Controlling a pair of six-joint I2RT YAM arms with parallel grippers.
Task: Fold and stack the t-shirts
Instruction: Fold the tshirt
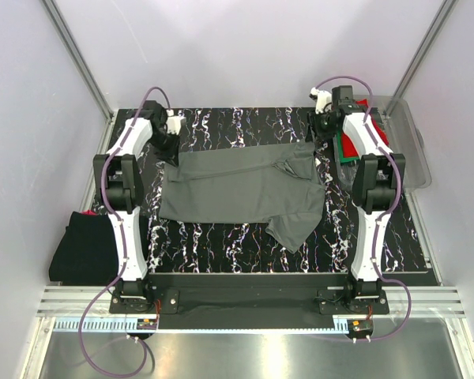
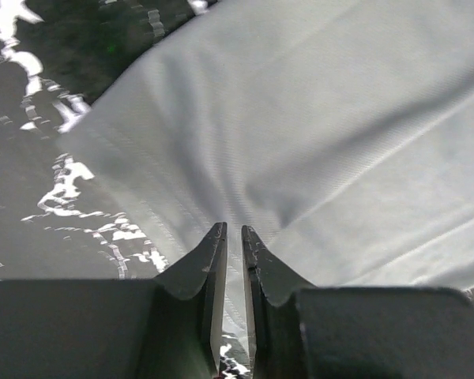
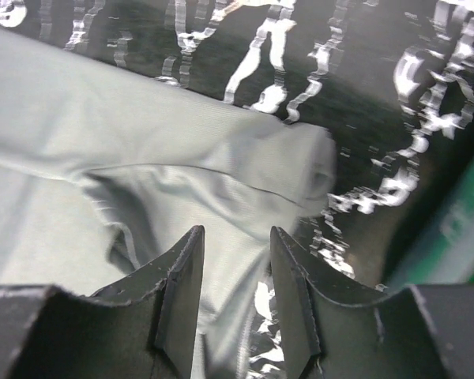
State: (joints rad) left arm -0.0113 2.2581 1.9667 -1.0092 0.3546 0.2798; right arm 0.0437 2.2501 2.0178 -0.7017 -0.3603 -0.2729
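A dark grey t-shirt (image 1: pixel 237 185) lies spread on the black marbled mat, with one sleeve hanging toward the front right. My left gripper (image 1: pixel 168 147) is down at its far left corner. In the left wrist view the jaws (image 2: pixel 233 230) stand almost closed on the hem of the grey cloth (image 2: pixel 300 118). My right gripper (image 1: pixel 320 130) is at the shirt's far right corner. In the right wrist view it (image 3: pixel 235 234) is open, its jaws straddling the shirt's rumpled edge (image 3: pixel 221 166). Folded red (image 1: pixel 362 134) and green (image 1: pixel 349 155) shirts lie behind the right arm.
A clear plastic tub (image 1: pixel 411 150) stands at the right edge of the mat (image 1: pixel 221 237) and holds the red and green shirts. A black shirt (image 1: pixel 83 245) lies in a heap off the mat's left side. Grey walls close the cell behind and beside.
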